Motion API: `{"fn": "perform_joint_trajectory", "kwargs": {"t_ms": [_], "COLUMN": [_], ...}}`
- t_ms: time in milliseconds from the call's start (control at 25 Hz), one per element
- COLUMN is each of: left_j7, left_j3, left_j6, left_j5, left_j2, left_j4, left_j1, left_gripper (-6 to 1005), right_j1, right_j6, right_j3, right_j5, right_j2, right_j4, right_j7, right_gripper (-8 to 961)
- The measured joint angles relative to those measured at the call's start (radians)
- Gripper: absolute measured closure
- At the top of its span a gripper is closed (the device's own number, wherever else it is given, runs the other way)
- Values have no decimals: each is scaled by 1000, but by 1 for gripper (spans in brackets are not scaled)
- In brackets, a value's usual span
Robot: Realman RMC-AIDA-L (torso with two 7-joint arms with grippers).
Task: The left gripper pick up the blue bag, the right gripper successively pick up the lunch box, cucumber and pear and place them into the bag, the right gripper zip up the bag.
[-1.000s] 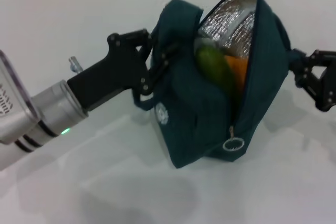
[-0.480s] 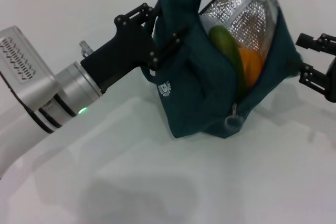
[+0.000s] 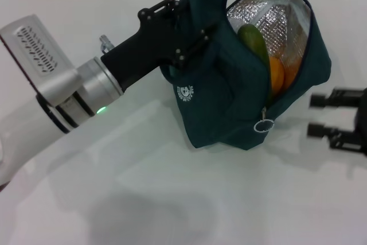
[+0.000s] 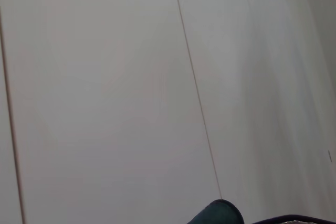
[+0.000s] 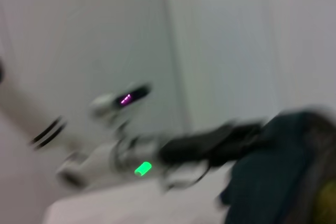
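In the head view, the white table (image 3: 172, 199) is seen nearest the camera, and on it, at the right edge, the right gripper (image 3: 327, 116) is found with its two fingers spread apart and nothing held between them; it is moving just beside the lower right side of the blue bag (image 3: 229, 107), without touching it. The bag's ring pull (image 3: 263, 125) is seen hanging at the low end of the unzipped opening, close to those open fingers. The blue bag is tilted, its bottom resting on the table and its mouth turned toward the right, so that the silver foil lining (image 3: 278, 18) is exposed. Inside the opening, the cucumber (image 3: 254, 41) is seen lying against the near wall, and the pear (image 3: 276, 76) is lodged just below and beside it; the lunch box cannot be made out. A white round logo (image 3: 184, 92) is shown on the bag's side. Farther back and to the left, the bag's upper fabric is seen at the left gripper (image 3: 192, 38), whose fingers are partly open. In the left wrist view, only a tip of the bag (image 4: 218, 213) is seen against pale wall panels (image 4: 105, 87).
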Motion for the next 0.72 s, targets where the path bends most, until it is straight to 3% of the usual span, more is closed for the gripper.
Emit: {"fn": "perform_joint_trajectory", "kwargs": {"t_ms": [80,360,720], "left_j7": [0,-3,-3], "left_j3": [0,2,3], "left_j6": [-13,-18,-7], "left_j5": [0,15,17], "left_j2": [0,0,0], "left_j4": [0,-1,-1], "left_j1": [-12,-25,-16], "left_gripper": [449,450,452], "right_j1": [21,70,95], "right_j6": [30,181,291], "right_j3": [0,1,3], "right_j5": [-62,-128,-131], "right_j2": [6,61,63], "right_j4": [0,-2,-94], "right_j7": [38,67,28], "right_gripper": [396,408,409]}}
